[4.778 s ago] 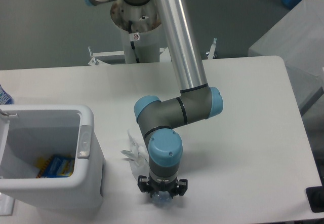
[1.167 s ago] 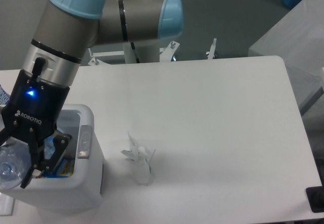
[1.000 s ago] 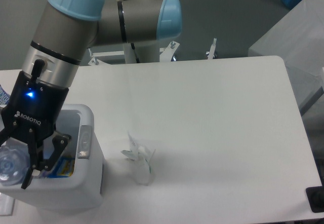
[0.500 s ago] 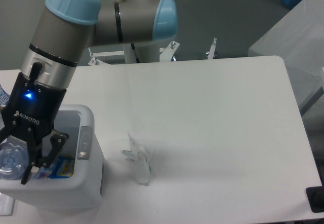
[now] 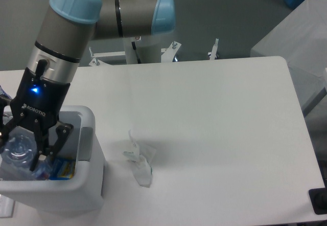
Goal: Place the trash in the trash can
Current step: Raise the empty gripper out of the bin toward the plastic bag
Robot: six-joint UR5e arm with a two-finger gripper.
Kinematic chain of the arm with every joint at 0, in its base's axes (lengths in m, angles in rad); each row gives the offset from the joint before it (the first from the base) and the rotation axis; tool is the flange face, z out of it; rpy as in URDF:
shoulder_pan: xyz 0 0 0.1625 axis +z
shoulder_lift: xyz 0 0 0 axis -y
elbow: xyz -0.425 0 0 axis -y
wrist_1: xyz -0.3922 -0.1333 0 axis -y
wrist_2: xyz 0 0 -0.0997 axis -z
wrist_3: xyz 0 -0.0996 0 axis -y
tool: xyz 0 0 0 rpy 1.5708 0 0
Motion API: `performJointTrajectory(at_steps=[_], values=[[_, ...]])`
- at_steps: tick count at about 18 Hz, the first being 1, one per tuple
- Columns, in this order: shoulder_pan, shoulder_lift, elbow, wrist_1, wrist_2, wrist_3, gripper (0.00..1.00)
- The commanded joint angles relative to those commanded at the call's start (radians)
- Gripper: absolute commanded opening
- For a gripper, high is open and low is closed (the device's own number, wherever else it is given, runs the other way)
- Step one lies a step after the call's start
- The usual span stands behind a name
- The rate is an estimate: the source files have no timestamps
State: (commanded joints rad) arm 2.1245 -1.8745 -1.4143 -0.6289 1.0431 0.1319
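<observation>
Camera view: bottle (image 5: 19, 147) is clamped by gripper (image 5: 24, 152) over trash can (image 5: 87, 185)
Wrapper (image 5: 139, 160): laid on table (image 5: 225, 123), at 3 o'clock from can

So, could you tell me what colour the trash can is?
White, shown in the fixed camera view: trash can.

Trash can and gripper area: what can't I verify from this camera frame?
- Trash can: its left side is cut off by the frame edge; the gripper hides much of its inside.
- Plastic bottle: cap not visible; the fingers cross it.
- Colourful item in the can: mostly hidden by the rim and gripper; unidentifiable.
- Crumpled wrapper on the table: too small to read its green marks.
</observation>
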Motion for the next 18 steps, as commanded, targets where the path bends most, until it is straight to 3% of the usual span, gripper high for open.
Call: performJointTrajectory(at_steps=[3,6,14,18], values=[[0.017,0.020,-0.002,-0.003,0.011,-0.011,1.00],[0.092,0.057,-0.021,-0.006,0.021,-0.043,1.00],[0.305,0.144,-0.233,-0.011,0.025,-0.032,1.00],[0.365,0.179,-0.348,-0.021,0.029,0.036,1.00]])
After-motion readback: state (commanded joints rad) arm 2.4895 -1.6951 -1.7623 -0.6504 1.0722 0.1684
